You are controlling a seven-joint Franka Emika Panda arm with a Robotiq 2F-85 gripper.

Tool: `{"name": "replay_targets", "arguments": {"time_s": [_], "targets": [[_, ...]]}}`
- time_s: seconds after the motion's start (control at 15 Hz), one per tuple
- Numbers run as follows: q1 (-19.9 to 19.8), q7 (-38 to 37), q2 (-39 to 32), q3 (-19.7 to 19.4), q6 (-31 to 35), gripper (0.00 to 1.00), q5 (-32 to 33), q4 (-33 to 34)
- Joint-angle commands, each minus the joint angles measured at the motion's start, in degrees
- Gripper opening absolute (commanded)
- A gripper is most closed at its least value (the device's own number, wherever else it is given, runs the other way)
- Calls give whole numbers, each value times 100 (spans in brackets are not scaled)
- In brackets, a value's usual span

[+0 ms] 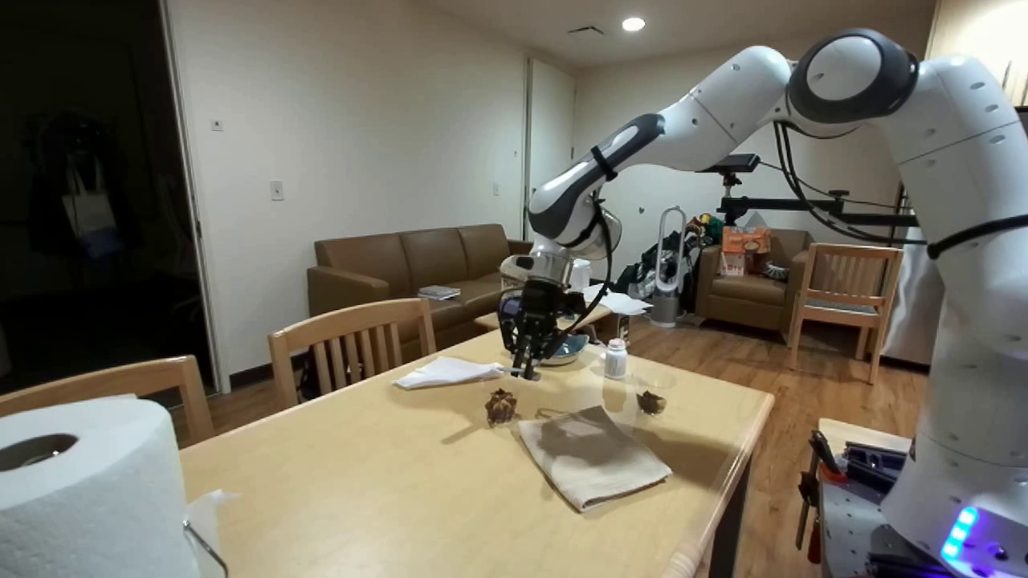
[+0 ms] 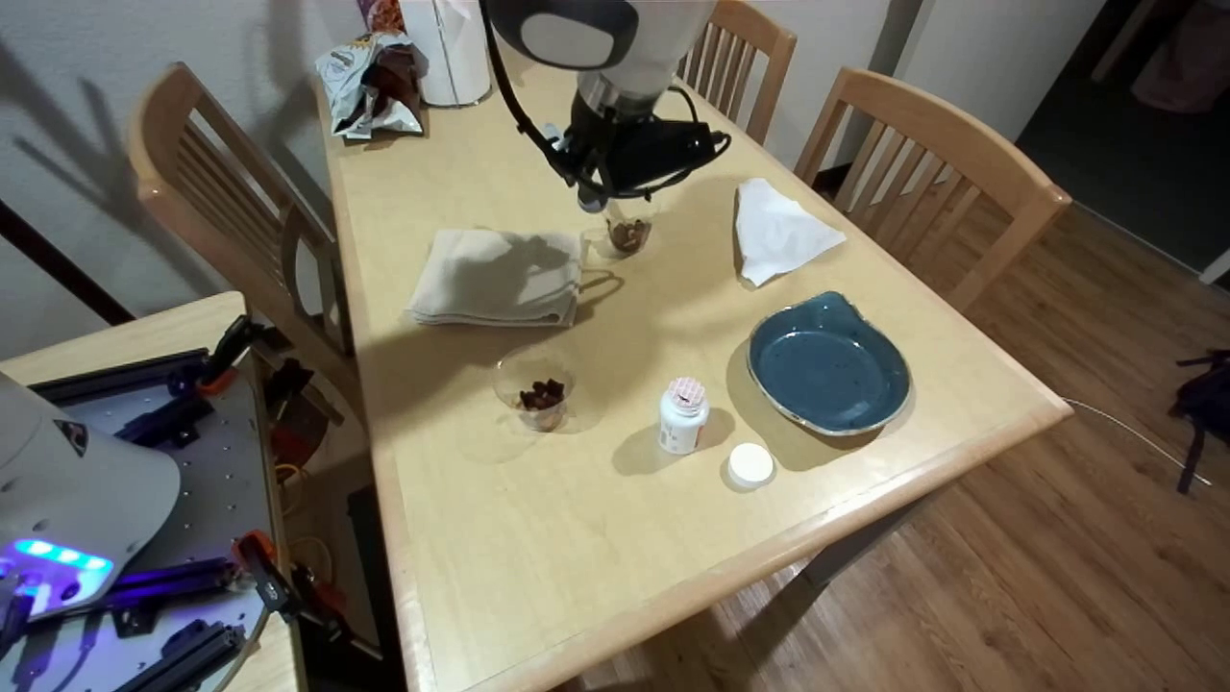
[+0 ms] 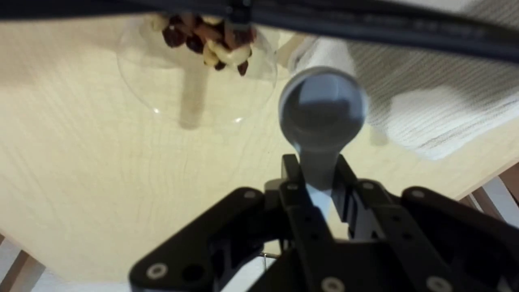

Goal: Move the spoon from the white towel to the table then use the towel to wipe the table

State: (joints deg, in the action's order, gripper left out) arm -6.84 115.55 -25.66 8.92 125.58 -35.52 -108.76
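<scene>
Wrist view: gripper point(image 3: 318, 172), jaws narrowed on grey spoon point(image 3: 323, 107), clasping handle just behind bowl. Spoon in air above table point(image 3: 154, 194). Below, on one side: clear cup point(image 3: 162, 85) with nuts point(image 3: 227, 52). On other side, partly behind bowl: folded white towel point(image 3: 438, 115), lying on table. In exterior view, farther off: white paper sheet point(image 1: 448, 372), then blue dish point(image 1: 570, 350); brown sofa point(image 1: 401, 269) beyond table.
</scene>
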Motion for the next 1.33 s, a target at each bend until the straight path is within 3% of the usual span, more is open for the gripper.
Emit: {"name": "replay_targets", "arguments": {"time_s": [0.0,0.07,0.4,0.47,0.93,1.27], "targets": [[182,-137,177,79,-170,8,58,197],[149,-6,94,40,-18,22,-2,75],[243,-55,143,57,-26,22,3,164],[240,-55,143,52,-27,7,4,164],[78,615,-179,90,-218,7,-42,542],[-87,1101,-491,87,-792,7,-71,868]]}}
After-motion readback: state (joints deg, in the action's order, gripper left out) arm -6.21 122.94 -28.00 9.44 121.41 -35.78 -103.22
